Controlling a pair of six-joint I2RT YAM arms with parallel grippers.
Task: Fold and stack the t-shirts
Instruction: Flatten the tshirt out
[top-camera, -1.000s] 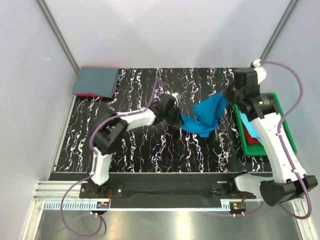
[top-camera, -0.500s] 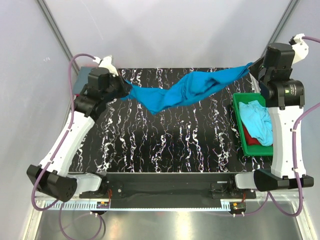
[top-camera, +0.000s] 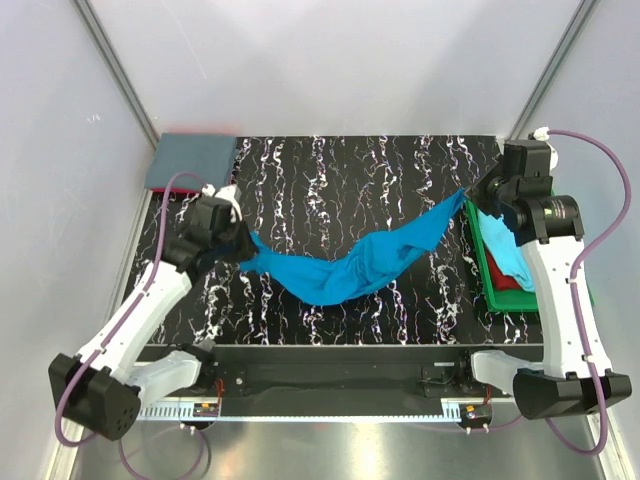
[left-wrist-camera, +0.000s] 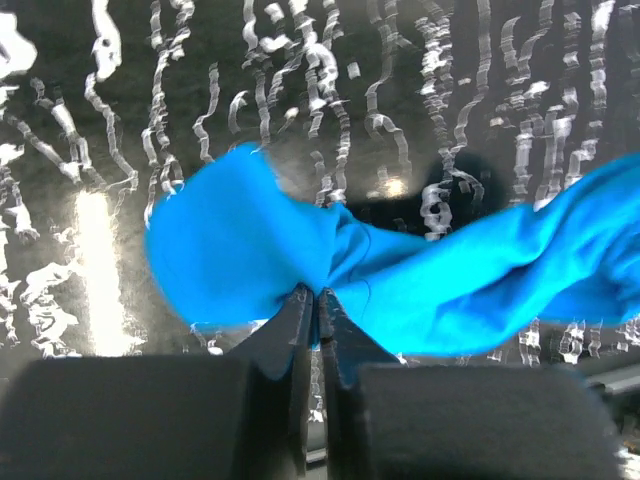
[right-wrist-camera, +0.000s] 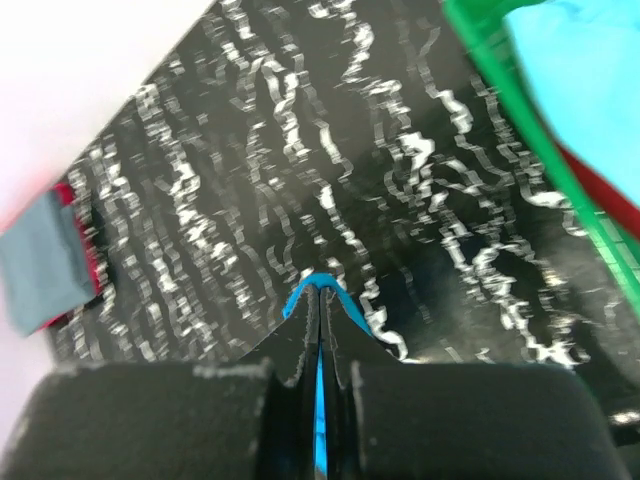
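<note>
The bright turquoise-blue t-shirt (top-camera: 350, 265) hangs stretched between my two grippers over the black marbled table, sagging in the middle. My left gripper (top-camera: 243, 243) is shut on its left end, seen close in the left wrist view (left-wrist-camera: 318, 292) with the cloth (left-wrist-camera: 460, 280) bunched ahead of the jaws. My right gripper (top-camera: 468, 194) is shut on its right end; in the right wrist view (right-wrist-camera: 320, 290) a thin blue edge shows between the jaws. A folded slate grey-blue t-shirt (top-camera: 192, 162) lies at the far left corner over a red one. Light aqua (top-camera: 505, 252) and red shirts lie in the tray.
A green plastic tray (top-camera: 478, 262) stands at the table's right edge, under the right arm; it also shows in the right wrist view (right-wrist-camera: 520, 120). White walls close the back and sides.
Both grippers have come down and nearer with the turquoise shirt; it hung high across the back and now sags low over the table's middle.
</note>
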